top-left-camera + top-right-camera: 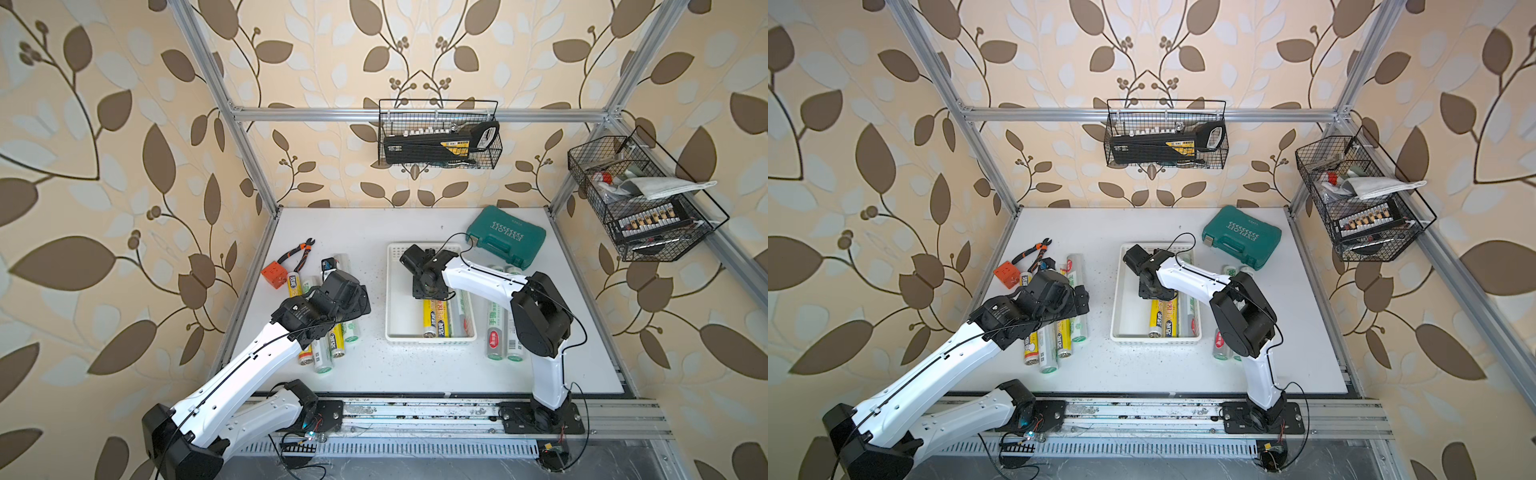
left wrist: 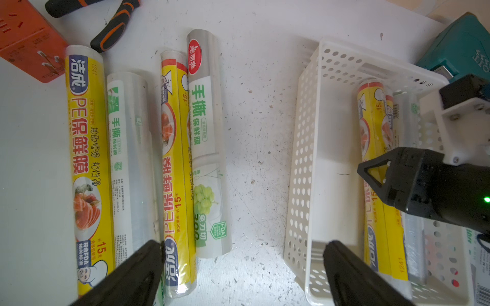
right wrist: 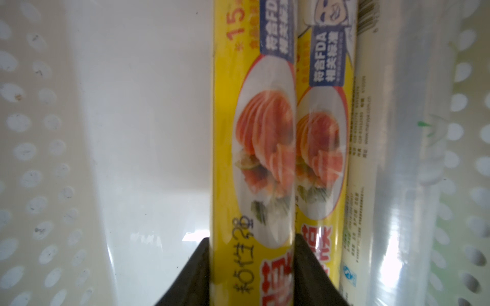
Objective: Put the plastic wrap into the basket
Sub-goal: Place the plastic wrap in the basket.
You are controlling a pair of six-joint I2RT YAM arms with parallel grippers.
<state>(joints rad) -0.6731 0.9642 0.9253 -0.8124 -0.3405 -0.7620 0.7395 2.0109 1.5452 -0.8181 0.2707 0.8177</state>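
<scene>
While the right gripper (image 3: 251, 242) stands clamped on a yellow-labelled roll (image 3: 252, 132) of plastic wrap inside the basket (image 1: 391, 291), we judge the task to be roughly one third done. Centre of both top views: the white basket holds three rolls laid lengthwise in its right-hand half. These are the gripped roll, a second yellow roll (image 3: 324, 148) touching it, and a clear roll (image 3: 392, 164) against the perforated wall. We cannot tell whether the gripped roll rests on the basket floor or hangs just above it; letting go of it appears to us to be the step in hand. Left of centre in a top view: four rolls (image 1: 324, 357) lie side by side on the table (image 1: 374, 374), partly hidden by the left arm (image 1: 249, 365). The left wrist view shows two of them yellow and two with green print. The left gripper (image 2: 245, 243) hovers above this group, towards its basket side, fingers spread wide with nothing between them. Right of the basket in a top view: two further rolls (image 1: 494, 332) with green print lie on the table, partly beneath the right arm (image 1: 540, 316). We therefore count six rolls left to move. The teal tool case (image 1: 505, 237), pliers (image 1: 297, 254) and orange block (image 1: 274, 276) are no part of the task.
</scene>
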